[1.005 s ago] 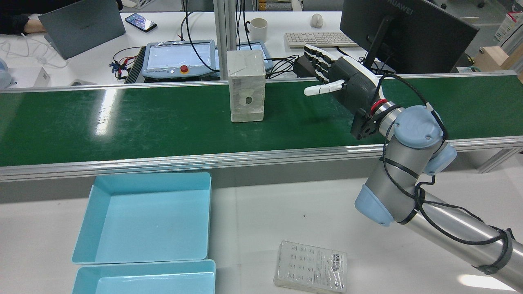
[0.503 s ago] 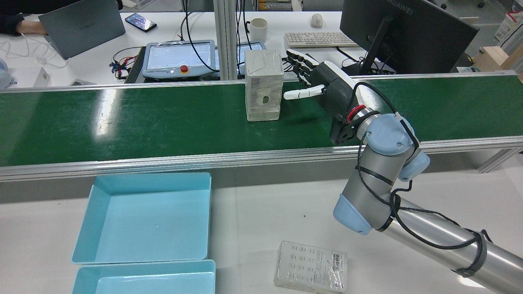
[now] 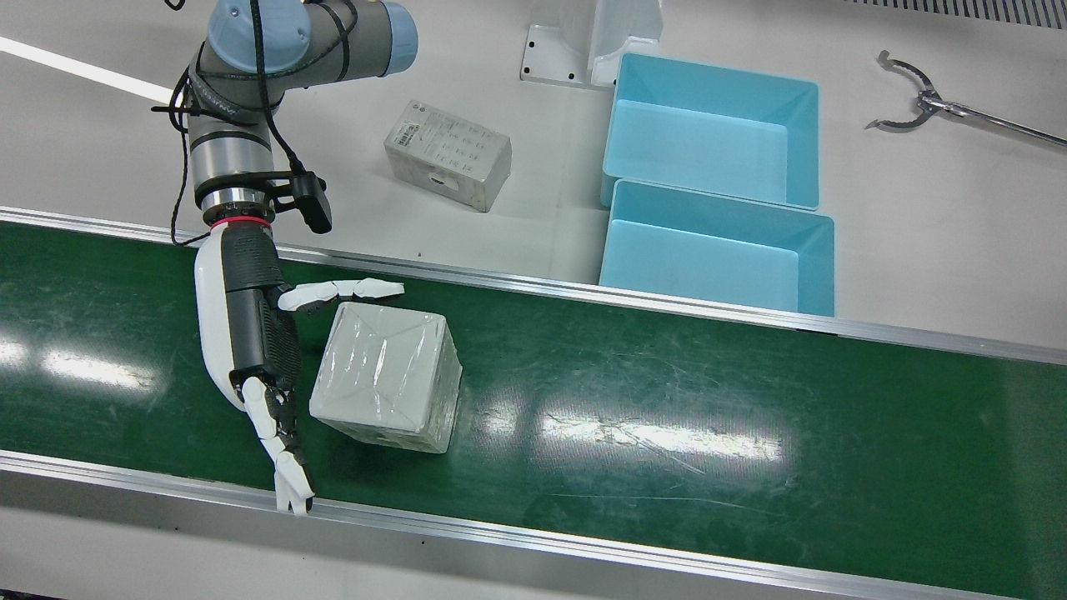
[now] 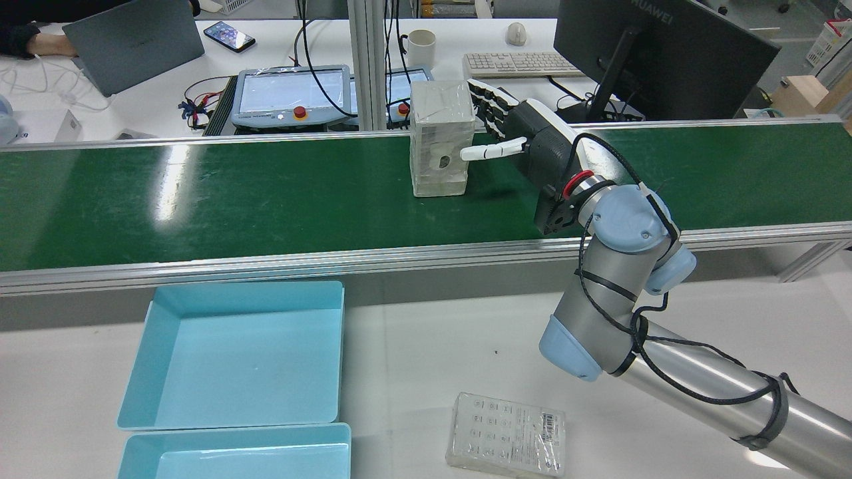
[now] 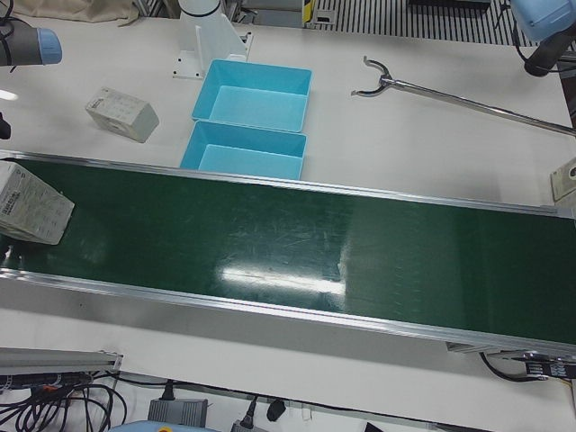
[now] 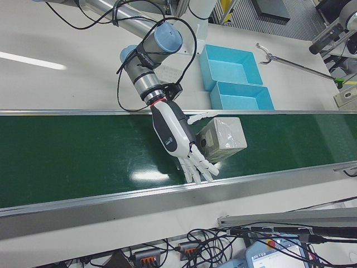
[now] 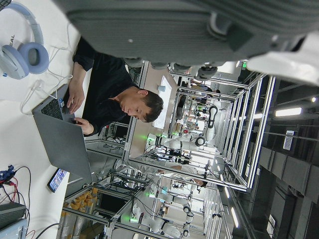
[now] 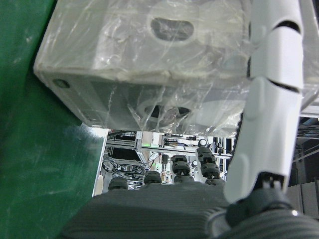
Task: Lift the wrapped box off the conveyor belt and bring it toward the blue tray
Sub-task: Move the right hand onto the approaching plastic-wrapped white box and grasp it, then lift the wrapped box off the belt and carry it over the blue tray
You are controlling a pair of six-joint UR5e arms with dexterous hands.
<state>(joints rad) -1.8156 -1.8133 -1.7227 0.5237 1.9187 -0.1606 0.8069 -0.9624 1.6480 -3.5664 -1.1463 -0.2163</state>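
The wrapped box point(image 3: 385, 377) stands upright on the green conveyor belt point(image 3: 667, 400), a grey block in clear film point(image 4: 438, 136). My right hand point(image 3: 250, 333) is open at the box's side. Its thumb point(image 4: 489, 150) lies along the face toward the trays, and its fingers point(image 3: 282, 442) stretch past the far face, not closed on it. The right hand view shows the box point(image 8: 149, 64) close in front of the palm. Two blue trays point(image 3: 725, 200) sit on the white table beyond the belt's rail point(image 4: 246, 296). Of my left hand point(image 7: 189, 30) the dark palm, fingertips and part of the white thumb show, raised away from the table.
A second film-wrapped flat box point(image 4: 506, 442) lies on the white table near the right arm. A metal grabber tool point(image 3: 917, 100) lies past the trays. Behind the belt are a desk with a monitor point(image 4: 659, 53), pendants, and a person at a laptop point(image 4: 133, 40).
The box has travelled right along the belt while my right hand moved left to meet it; the open thumb and fingers now flank the box.
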